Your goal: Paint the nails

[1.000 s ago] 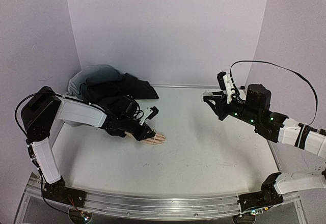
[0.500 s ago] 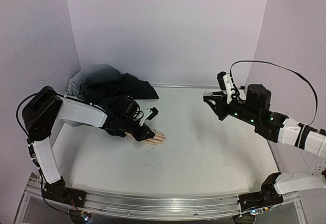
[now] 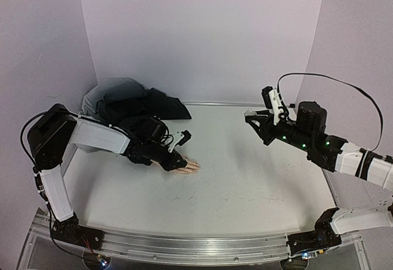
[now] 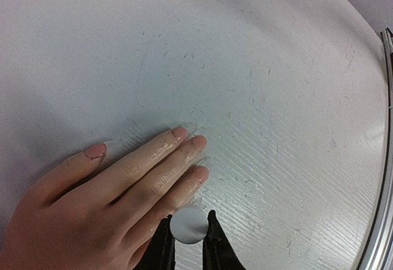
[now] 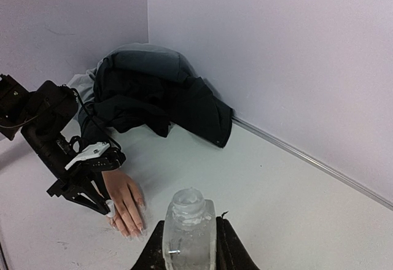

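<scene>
Small white disc [image 4: 188, 225] between jaws, near nails [image 4: 199, 141]

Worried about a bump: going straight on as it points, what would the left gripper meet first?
The left gripper, shut on a small white round piece, would probably meet the mannequin hand first, at its fingers; depth is unclear.

The hand [image 4: 92, 190] is pale peach with dusty pink nails [image 4: 95, 151], its sleeve [image 3: 144, 107] black beside grey cloth [image 3: 92, 101]. The tabletop [image 3: 245, 178] is white with fine dark scratches, the walls [image 3: 202, 37] pale lilac. The bottle [image 5: 189, 233] is clear, the cap [image 4: 189, 225] white, and the arms [image 3: 92, 136] white with black joints.
</scene>
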